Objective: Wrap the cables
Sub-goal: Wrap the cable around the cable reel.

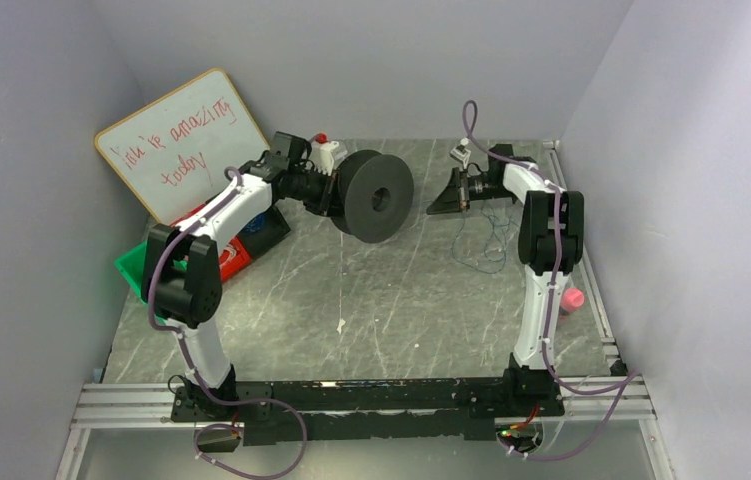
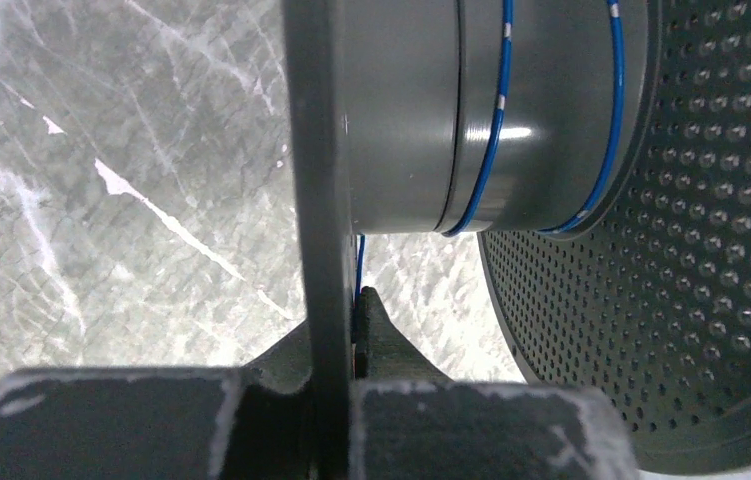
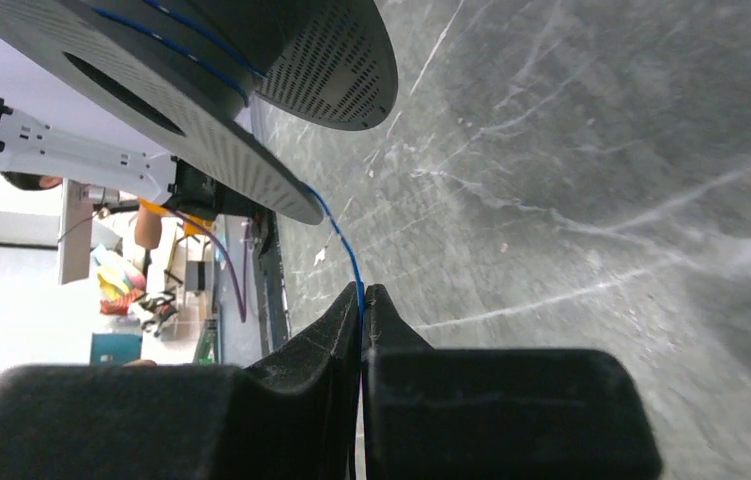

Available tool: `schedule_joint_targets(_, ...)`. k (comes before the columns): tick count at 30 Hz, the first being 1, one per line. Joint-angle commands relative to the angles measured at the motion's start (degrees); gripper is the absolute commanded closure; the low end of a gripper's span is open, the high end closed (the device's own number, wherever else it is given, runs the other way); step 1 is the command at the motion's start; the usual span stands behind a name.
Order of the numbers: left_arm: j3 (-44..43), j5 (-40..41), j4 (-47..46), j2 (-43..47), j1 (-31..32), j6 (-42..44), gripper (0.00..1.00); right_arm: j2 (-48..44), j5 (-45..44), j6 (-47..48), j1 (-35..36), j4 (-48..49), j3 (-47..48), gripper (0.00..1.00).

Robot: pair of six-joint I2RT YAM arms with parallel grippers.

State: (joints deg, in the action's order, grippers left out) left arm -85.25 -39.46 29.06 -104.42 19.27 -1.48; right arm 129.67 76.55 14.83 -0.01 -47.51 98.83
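Two cable [image 2: 496,120] turns circle spool [image 1: 376,195]; strand stretches into pinched right fingers [image 3: 334,325].

Whiteboard [image 1: 183,140] with red writing far left, green bin [image 1: 131,268] near it, pink object [image 1: 572,299] at right.

Left wrist: spool [image 2: 401,110] cut by top and right edges; its near flange is clamped between fingertips of left tool [image 2: 339,330]. Right wrist: blue cable [image 3: 348,250] vanishes between right tool [image 3: 362,295] fingertips; background at left blurred. Top view: cable too thin to trace from right tool to spool.
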Motion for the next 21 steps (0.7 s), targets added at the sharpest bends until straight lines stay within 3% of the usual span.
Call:
schedule_joint_targets(1,-3.1,4.0,0.3,1.1,1.9,4.5,0.98,-3.0,-0.3,2.3,-3.0,-1.6,3.5,0.93)
schedule_joint_targets(10,-3.3,9.1,0.6,0.3,4.4,5.5,0.98,-6.1,3.3,1.0,-4.9,-0.6,2.6,0.9)
schedule_joint_targets(21,-3.5,11.1,1.8,-0.6,7.1,7.9,0.98,-9.5,8.5,-8.6,-5.3,9.3,-1.6,0.94)
